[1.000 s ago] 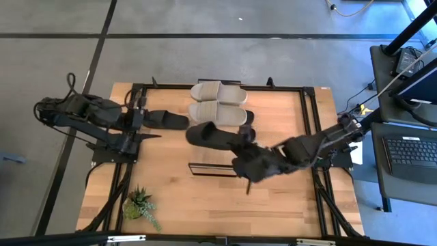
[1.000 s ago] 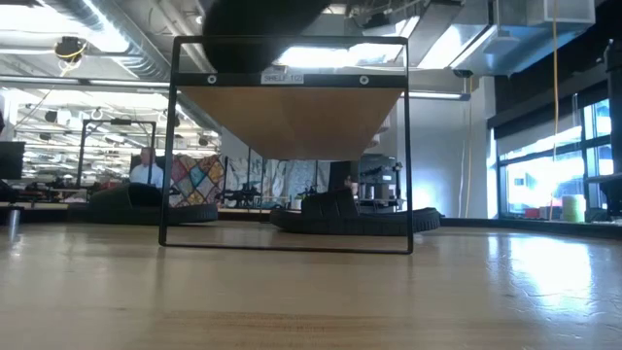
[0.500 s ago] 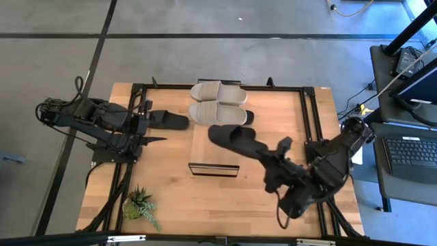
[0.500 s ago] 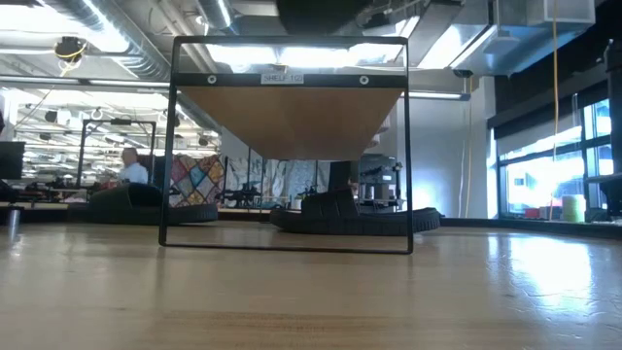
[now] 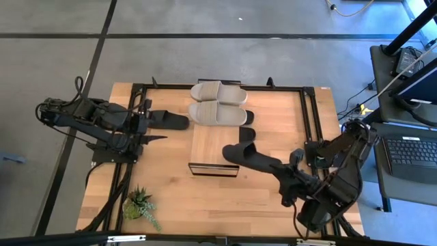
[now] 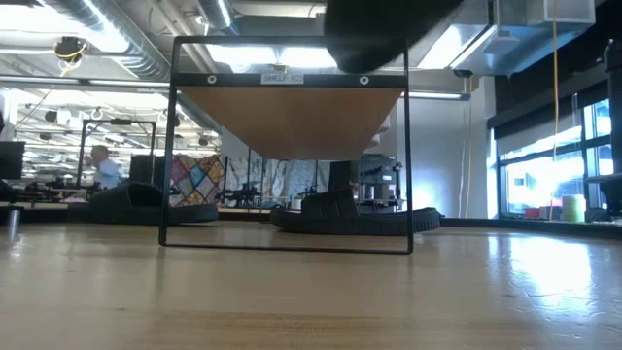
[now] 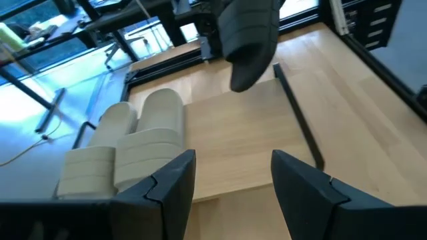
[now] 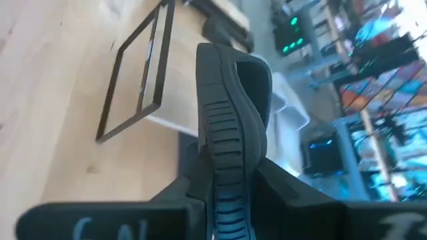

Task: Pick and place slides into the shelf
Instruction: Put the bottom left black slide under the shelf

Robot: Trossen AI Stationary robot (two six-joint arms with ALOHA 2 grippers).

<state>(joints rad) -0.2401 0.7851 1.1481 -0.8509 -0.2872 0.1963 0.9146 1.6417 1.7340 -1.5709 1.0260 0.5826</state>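
Observation:
My right gripper is shut on a black slide and holds it in the air over the shelf's near right corner. It shows dark at the top of the low view. The shelf has a light wood top on a dark frame. Two beige slides lie side by side on its far part. Two black slides stick out at the shelf's right side and another lies to the left. My left gripper is open beside that left one, with nothing between its fingers. My right gripper pinches the black slide's heel end between its two fingers. The fingers come from the table's near right, slanting down, and lie along the slide. The slide is lifted clear, turned on its side edge, with its strap end pointing toward the shelf.
A small green plant stands at the table's near left corner. Black frame rails run along the table's right and far sides. A side table with a laptop stands off the right edge. Bare wood lies in front of the shelf.
My right gripper has swung toward the table's right and near edges, rolling its wrist. The black slide has gone with it, from above the shelf's middle to above its near right corner, and stays clear of the shelf.

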